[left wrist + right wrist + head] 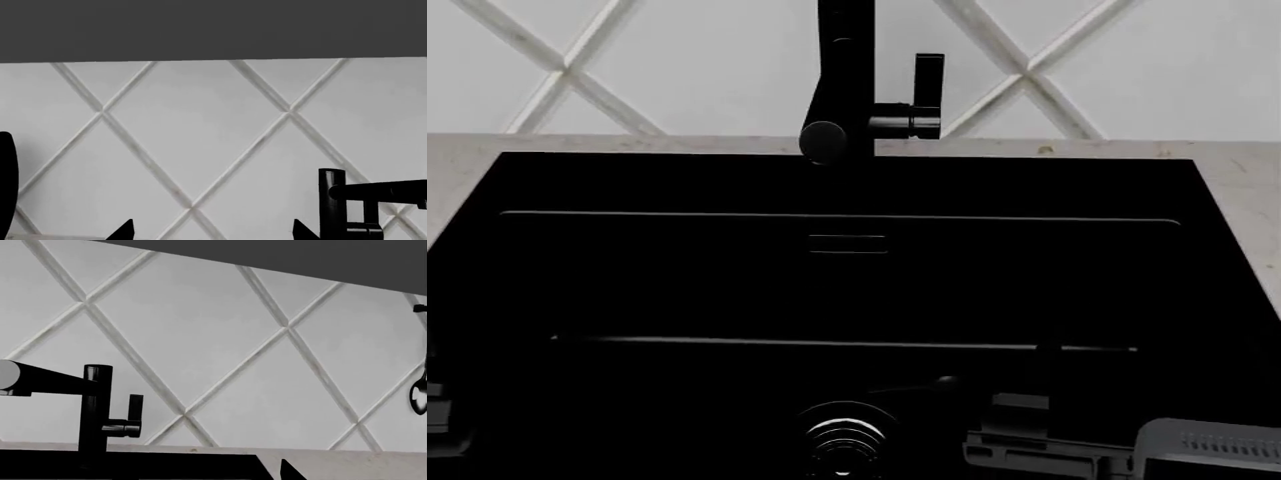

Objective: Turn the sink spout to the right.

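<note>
The sink spout point(823, 140) is a matte black tube on a tall black post point(845, 60) behind the sink point(827, 190), its round end facing me. A short side lever point(928, 80) stands upright to the post's right. The black basin has a chrome-ringed drain point(845, 435). In the left wrist view the spout point(390, 190) and post point(331, 200) are off to one side of my open, empty left gripper point(212, 232). In the right wrist view the spout point(47, 380) and lever point(135, 410) lie well away from my right gripper point(207, 472), open and empty, with one fingertip point(290, 471) showing.
A pale marbled counter point(1241, 190) rims the sink, with a white diamond-tiled wall point(694, 70) behind. A dark cabinet underside point(213, 30) hangs above. A spoon point(419, 395) hangs on the wall. My right arm's grey housing point(1208, 445) is low over the basin's near right.
</note>
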`<state>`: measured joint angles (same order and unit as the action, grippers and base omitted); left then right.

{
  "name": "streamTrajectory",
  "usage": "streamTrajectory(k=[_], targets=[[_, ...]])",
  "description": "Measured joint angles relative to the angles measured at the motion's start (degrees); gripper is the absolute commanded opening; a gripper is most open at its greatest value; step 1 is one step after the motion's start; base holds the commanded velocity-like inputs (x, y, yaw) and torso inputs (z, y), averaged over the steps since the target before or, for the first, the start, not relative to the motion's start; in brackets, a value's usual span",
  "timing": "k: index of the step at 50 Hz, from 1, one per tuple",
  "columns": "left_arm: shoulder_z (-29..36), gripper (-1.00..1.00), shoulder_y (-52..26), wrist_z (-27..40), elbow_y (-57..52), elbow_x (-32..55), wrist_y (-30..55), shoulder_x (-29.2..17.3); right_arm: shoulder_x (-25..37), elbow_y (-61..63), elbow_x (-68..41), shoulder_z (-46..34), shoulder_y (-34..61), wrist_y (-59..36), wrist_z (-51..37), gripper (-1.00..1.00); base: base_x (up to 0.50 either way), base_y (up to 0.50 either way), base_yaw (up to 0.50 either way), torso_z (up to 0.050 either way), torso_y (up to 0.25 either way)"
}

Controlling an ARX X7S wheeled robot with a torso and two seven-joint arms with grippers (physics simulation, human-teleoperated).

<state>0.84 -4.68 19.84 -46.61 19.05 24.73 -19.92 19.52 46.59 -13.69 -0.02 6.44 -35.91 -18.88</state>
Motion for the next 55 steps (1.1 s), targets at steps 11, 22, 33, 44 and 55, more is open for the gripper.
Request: streamTrajectory(k=[11, 22, 33, 44, 55], targets=[[0.39, 1.00, 0.27, 0.41, 0.22, -0.07, -0.06, -0.18, -0.07, 0.42, -0.25, -1.41, 1.47, -1.55, -0.29, 1.00, 0.00, 0.00, 0.00, 0.000, 0.000], [0.61, 1.00, 0.84, 0.56, 0.59, -0.33, -1.08, -0.26, -1.45, 0.03, -0.72, -5.42, 6.35, -4.97, -0.52, 1.00, 0.00, 0.00, 0.00, 0.000, 0.000], [1.37, 1.00, 0.91, 0.47, 0.99, -0.63, -1.93, -0.35, -4.84, -1.64, -2.15, -9.90, 13.58, -8.56, -0.54, 1.00, 0.00, 0.00, 0.00, 0.000, 0.000], [1.80, 1.00, 1.38, 0.37, 1.52, -0.85, -2.99, -0.44, -7.54, -2.84, -3.58, -13.27, 19.05, -10.75, -0.37, 1.00, 0.00, 0.00, 0.00, 0.000, 0.000], [1.93, 1.00, 1.91, 0.48, 1.66, -0.78, -3.59, -0.58, -9.24, -4.53, -4.34, -15.88, 22.11, -10.95, -0.10, 1.00, 0.00, 0.00, 0.00, 0.000, 0.000]])
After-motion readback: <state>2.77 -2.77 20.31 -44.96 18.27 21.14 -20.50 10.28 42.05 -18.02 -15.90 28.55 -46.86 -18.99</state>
